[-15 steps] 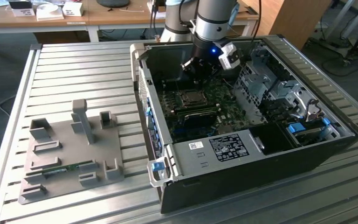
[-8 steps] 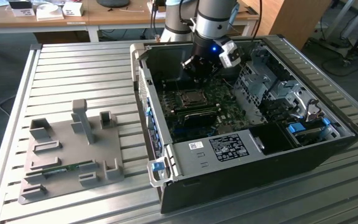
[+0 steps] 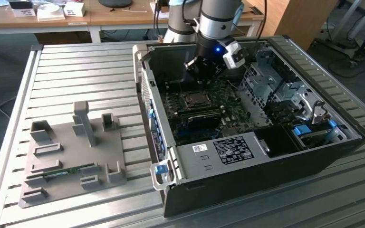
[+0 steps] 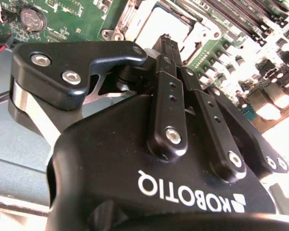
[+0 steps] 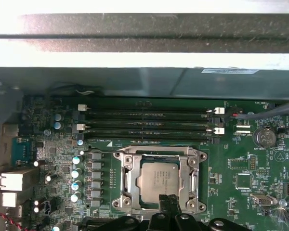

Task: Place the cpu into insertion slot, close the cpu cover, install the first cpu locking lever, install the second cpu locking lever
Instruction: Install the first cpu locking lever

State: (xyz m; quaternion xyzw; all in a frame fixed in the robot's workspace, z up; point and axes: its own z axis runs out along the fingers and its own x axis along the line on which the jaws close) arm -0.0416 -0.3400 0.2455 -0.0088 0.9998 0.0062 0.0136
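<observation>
The pale silvery cpu (image 5: 156, 180) lies flat in the insertion slot (image 5: 118, 202) on the green motherboard inside the open grey case (image 3: 246, 156). The silvery cpu cover (image 5: 156, 156) lies down around it as a frame, with the chip showing through its square opening. My gripper (image 5: 169, 199) is shut with nothing between its fingers. Its black tips hover just off one edge of the cpu. In the second wrist view the two fingers (image 4: 169, 72) are pressed together above the socket. In the exterior view the gripper (image 3: 201, 78) hangs just behind the socket (image 3: 195, 99).
Long black memory slots (image 5: 149, 122) run beside the socket, and a coin battery (image 5: 265, 137) sits nearby. The case wall (image 3: 146, 90) and a metal drive cage (image 3: 277, 90) flank the board. A grey fixture plate (image 3: 68, 156) lies on the slatted table at the exterior view's left.
</observation>
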